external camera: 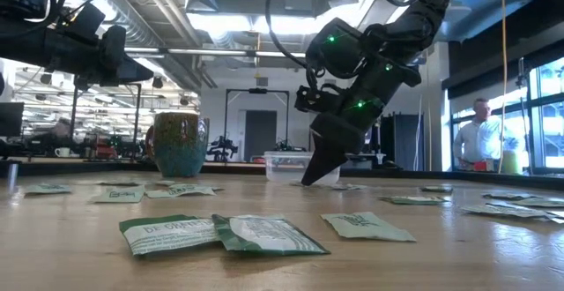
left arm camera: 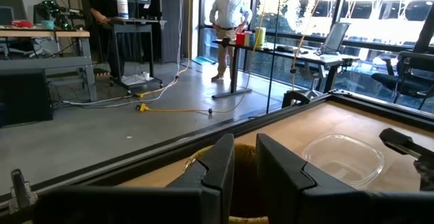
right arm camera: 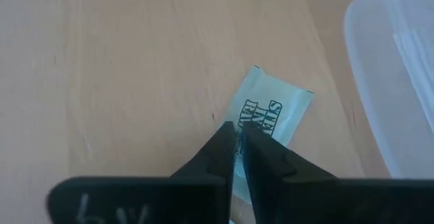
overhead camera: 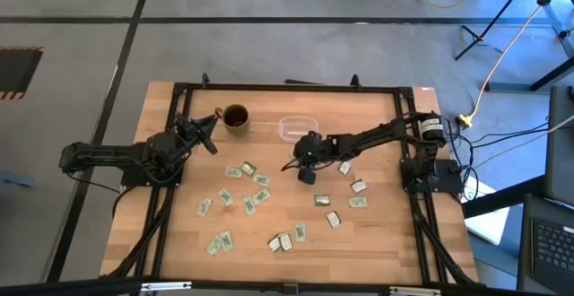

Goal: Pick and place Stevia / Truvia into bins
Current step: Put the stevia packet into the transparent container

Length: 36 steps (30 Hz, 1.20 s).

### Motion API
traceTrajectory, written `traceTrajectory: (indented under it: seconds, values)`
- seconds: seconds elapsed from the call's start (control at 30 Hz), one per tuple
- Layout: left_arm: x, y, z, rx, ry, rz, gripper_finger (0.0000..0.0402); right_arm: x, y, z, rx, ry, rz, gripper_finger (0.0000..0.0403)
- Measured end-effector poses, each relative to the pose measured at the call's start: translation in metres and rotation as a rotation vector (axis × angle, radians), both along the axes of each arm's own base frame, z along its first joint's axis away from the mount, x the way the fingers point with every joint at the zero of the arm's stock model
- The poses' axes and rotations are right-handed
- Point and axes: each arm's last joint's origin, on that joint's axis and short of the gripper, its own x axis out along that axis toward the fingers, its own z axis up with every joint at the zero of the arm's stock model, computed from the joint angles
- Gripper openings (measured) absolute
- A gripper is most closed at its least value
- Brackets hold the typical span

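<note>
Several pale green and white Stevia sachets (overhead camera: 247,193) lie flat and scattered on the wooden table. The clear plastic bin (overhead camera: 298,127) stands at the far middle, beside a brown mug (overhead camera: 235,117). My right gripper (overhead camera: 292,165) slants down just in front of the bin, its tips at the tabletop (external camera: 310,181), shut on one sachet (right arm camera: 271,112). My left gripper (left arm camera: 244,173) waits level at the table's left, close to the mug, its fingers a little apart with nothing between them. My right gripper pinches the printed sachet by its middle, between the two fingertips. The fingers come slanting down from the table's right side. Part of the sachet lies out on the wood beyond the tips, beside the bin's wall (right arm camera: 380,95).
More sachets lie to the right of my right gripper (overhead camera: 357,188) and along the near part of the table (overhead camera: 285,240). A black frame (overhead camera: 269,88) runs round the table's edges. A person (left arm camera: 229,20) stands in the room beyond the table.
</note>
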Motion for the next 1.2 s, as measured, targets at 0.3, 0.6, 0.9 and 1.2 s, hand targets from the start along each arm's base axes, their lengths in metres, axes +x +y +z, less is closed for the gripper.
traceTrajectory:
  seconds: [0.3,0.6,0.9,1.2]
  values:
    - [0.000,0.000,0.000,0.000,0.000,0.000,0.0058,0.000,-0.001,0.000,-0.018,-0.001,-0.010,0.0008]
    - [0.000,0.000,0.000,0.000,-0.001,0.000,0.0058,-0.003,0.000,0.020,-0.033,-0.047,0.017,0.0003]
    - [0.000,0.000,0.000,0.000,-0.001,0.000,0.0058,-0.008,-0.011,0.070,-0.116,-0.201,0.034,0.0002]
    - [0.000,0.000,0.000,0.000,0.001,0.000,0.0058,-0.015,-0.053,0.075,-0.152,-0.229,-0.080,0.0002]
